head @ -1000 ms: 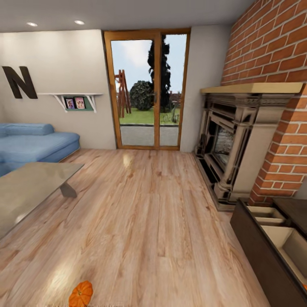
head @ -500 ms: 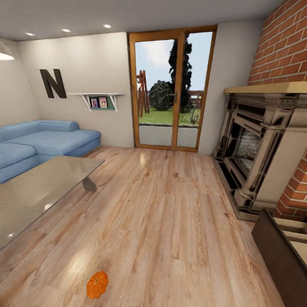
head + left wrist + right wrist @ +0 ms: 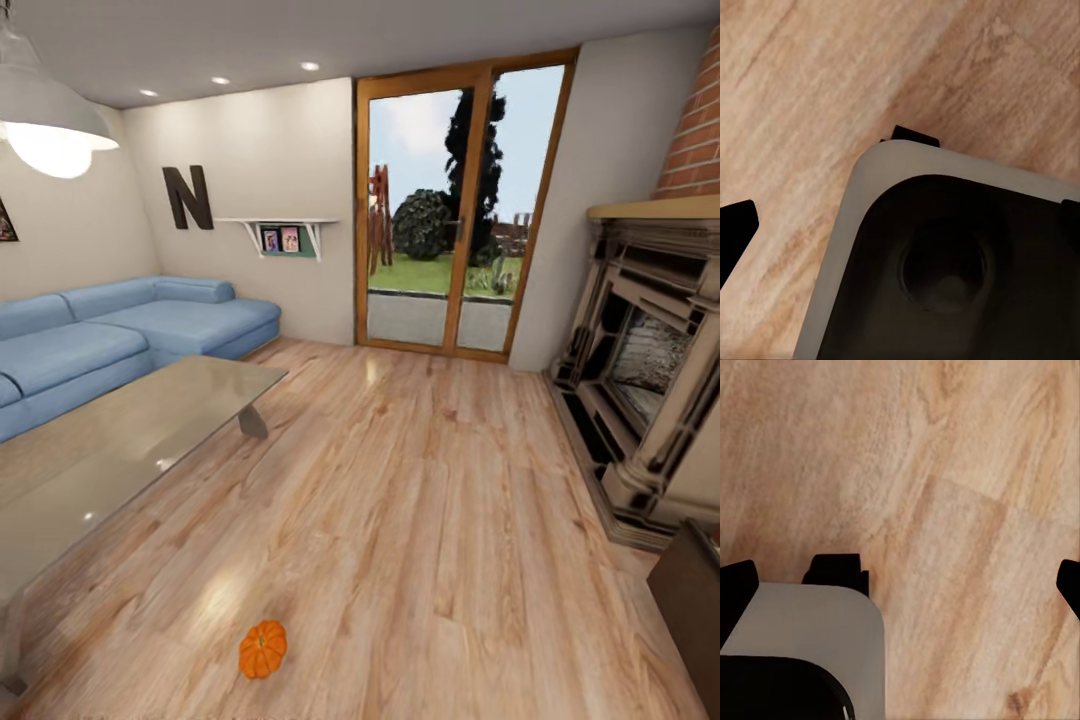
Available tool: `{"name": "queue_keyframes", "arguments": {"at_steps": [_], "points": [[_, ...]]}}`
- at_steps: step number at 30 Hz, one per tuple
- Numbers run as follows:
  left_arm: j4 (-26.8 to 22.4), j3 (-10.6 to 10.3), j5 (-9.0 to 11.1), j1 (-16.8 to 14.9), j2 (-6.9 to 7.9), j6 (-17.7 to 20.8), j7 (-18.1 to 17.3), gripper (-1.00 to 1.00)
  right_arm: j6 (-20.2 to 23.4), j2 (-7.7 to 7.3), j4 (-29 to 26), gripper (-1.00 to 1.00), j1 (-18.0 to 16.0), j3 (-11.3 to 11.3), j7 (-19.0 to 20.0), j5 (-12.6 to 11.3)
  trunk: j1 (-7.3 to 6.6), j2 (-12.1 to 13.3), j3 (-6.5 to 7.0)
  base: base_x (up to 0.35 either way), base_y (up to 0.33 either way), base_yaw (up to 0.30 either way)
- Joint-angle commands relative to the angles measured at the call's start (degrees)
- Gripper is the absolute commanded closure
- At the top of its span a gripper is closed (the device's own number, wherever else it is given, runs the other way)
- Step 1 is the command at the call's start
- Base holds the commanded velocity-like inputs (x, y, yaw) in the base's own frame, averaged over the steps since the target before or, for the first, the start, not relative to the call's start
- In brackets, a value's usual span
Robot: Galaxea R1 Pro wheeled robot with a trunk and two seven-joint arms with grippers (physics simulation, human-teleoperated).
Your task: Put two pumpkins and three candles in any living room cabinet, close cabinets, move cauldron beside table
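One pumpkin (image 3: 262, 648) lies on the wooden floor (image 3: 420, 500) at the near middle-left of the room, in open floor and touching nothing else. It sits squat and upright: its ribs spread out from the stem spot on top, though the stem itself is too small to make out. Just left of it stands one long glass-topped table (image 3: 120, 450), running from the near left toward the far middle; its near end is cut off by the picture's edge, and only one leg shows clearly at the far end.

At the near right, one dark brown corner of the cabinet (image 3: 692, 600) shows, the rest cut off. Beyond it along the right wall stands the stone fireplace (image 3: 650, 390), under a strip of brick wall (image 3: 695, 130).

Far left is one blue sofa (image 3: 120, 335), with a letter N (image 3: 188, 197) and a small shelf (image 3: 280, 235) on the wall above. In the far wall a double glass door (image 3: 460, 210) looks onto a garden. One pendant lamp (image 3: 45, 125) hangs at the upper left, partly cut off.

In each wrist view, dark fingertips sit at the picture's two side edges, above floor and part of the robot's base (image 3: 945, 262). The left gripper (image 3: 900, 225) and the right gripper (image 3: 900, 585) are both spread wide and hold nothing.
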Motion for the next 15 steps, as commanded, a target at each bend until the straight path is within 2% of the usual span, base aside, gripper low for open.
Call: {"name": "queue_keyframes", "arguments": {"at_steps": [1, 7, 15], "points": [[-0.16, -0.35, 0.62, -0.05, 0.05, -0.21, -0.15, -1.0, -0.32, -0.08, 0.14, -1.0, -0.04, -0.48, 0.1, 0.26, -0.01, -0.03, -0.05, 0.0, 0.0, 0.119], [-0.16, -0.34, 0.62, -0.05, 0.05, -0.23, -0.07, -1.0, -0.34, -0.05, 0.15, -1.0, -0.04, -0.48, 0.1, 0.23, -0.01, -0.03, -0.05, 0.0, 0.0, 0.135], [-0.16, -0.33, 0.62, -0.05, 0.05, -0.25, 0.02, -1.0, -0.29, -0.03, 0.14, -1.0, -0.04, -0.48, 0.09, 0.22, -0.01, -0.03, -0.05, 0.0, 0.0, 0.27]]}}
